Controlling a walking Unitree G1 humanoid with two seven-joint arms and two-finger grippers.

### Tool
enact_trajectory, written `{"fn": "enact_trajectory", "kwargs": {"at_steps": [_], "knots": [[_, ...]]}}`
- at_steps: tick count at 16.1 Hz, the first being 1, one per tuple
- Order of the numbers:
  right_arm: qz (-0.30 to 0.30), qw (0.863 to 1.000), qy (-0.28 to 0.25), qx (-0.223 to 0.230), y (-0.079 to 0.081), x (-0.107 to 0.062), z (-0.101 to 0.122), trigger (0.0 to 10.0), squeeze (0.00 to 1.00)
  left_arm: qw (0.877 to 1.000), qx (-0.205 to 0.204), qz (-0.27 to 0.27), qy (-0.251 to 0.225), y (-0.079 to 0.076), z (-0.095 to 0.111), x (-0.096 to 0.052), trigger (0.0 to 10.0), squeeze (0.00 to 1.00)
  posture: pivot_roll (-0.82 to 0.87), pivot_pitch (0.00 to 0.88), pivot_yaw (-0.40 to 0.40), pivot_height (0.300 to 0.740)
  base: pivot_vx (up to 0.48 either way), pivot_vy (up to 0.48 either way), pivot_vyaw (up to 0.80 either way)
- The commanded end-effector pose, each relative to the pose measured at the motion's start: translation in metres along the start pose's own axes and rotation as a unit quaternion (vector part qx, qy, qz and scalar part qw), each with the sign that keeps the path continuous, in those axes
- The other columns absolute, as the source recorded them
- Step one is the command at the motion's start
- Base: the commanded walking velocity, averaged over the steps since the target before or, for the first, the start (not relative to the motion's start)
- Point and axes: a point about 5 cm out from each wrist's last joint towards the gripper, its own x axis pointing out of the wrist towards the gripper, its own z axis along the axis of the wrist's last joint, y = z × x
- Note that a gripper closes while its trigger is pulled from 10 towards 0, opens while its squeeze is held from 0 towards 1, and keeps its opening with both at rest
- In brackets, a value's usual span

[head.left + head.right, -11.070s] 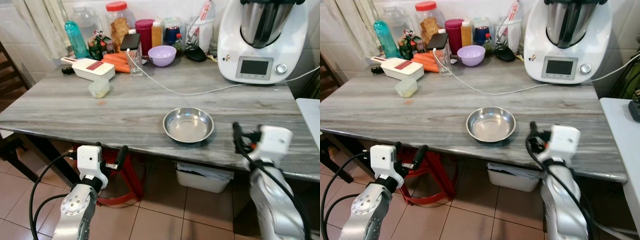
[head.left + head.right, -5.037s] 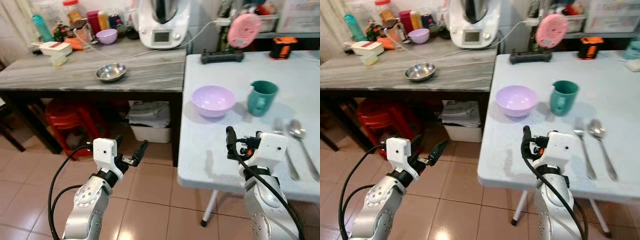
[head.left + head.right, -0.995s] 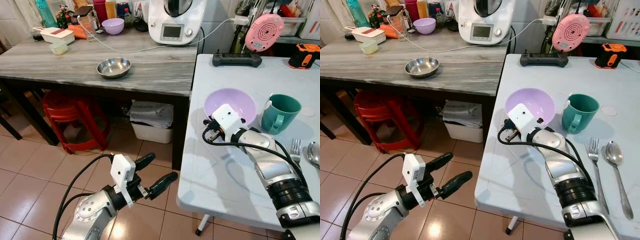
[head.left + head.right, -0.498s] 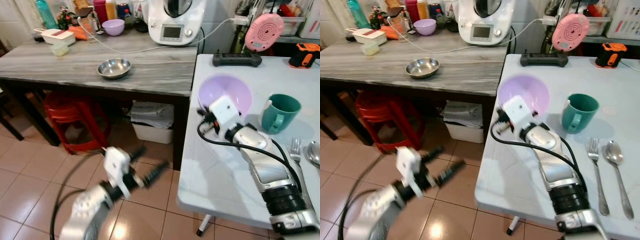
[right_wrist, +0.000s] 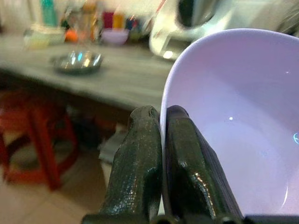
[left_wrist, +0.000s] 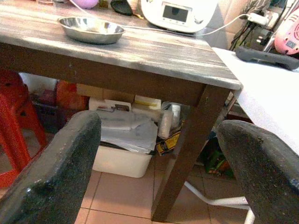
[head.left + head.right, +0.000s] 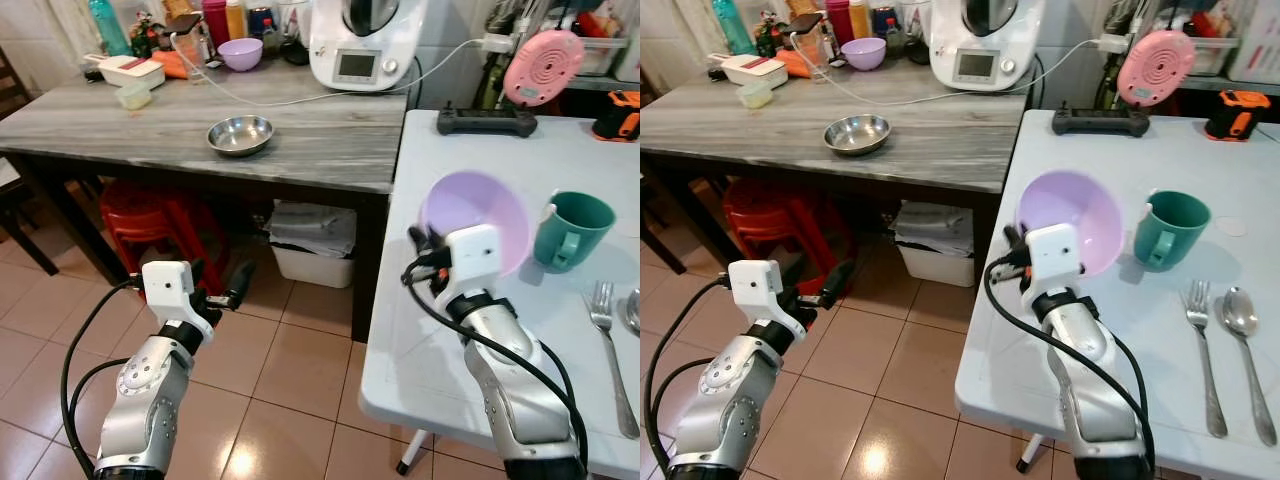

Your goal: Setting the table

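Right gripper (image 5: 156,140): fingers pinch the rim of the purple bowl (image 7: 1072,218), tilted above the white bench (image 7: 1240,180).
Left gripper (image 6: 154,158): fingers apart, idle.
Risk: thin rim grip, bowl slips.

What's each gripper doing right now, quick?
Left gripper: open, holding nothing, high over the floor.
Right gripper: shut on the rim of the purple bowl, tilted up off the white table.

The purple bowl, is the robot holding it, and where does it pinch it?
Yes. The right end effector holds the purple bowl by its rim, one finger inside and one outside. The left end effector is open and holds nothing.
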Motion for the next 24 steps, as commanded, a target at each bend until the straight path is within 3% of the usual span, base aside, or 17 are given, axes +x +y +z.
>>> {"fn": "enact_trajectory", "kwargs": {"at_steps": [1, 8, 24], "knots": [[-0.012, 1.0, -0.01, 0.007, 0.0, -0.004, 0.004, 10.0, 0.0, 1.0, 0.005, 0.01, -0.002, 0.004, 0.001, 0.002, 10.0, 0.0, -0.08, 0.0, 0.099, 0.74, 0.0, 0.0, 0.0], [-0.021, 1.0, -0.008, 0.021, 0.003, -0.011, 0.002, 10.0, 0.0, 1.0, -0.002, 0.006, -0.01, 0.003, 0.003, 0.014, 10.0, 0.0, -0.09, 0.0, 0.111, 0.74, 0.0, 0.224, -0.75], [-0.026, 0.999, -0.023, 0.029, 0.007, -0.01, 0.004, 10.0, 0.0, 1.0, 0.017, 0.012, -0.017, 0.007, 0.005, 0.018, 10.0, 0.0, -0.08, 0.0, 0.123, 0.74, 0.0, 0.427, 0.0]]}}
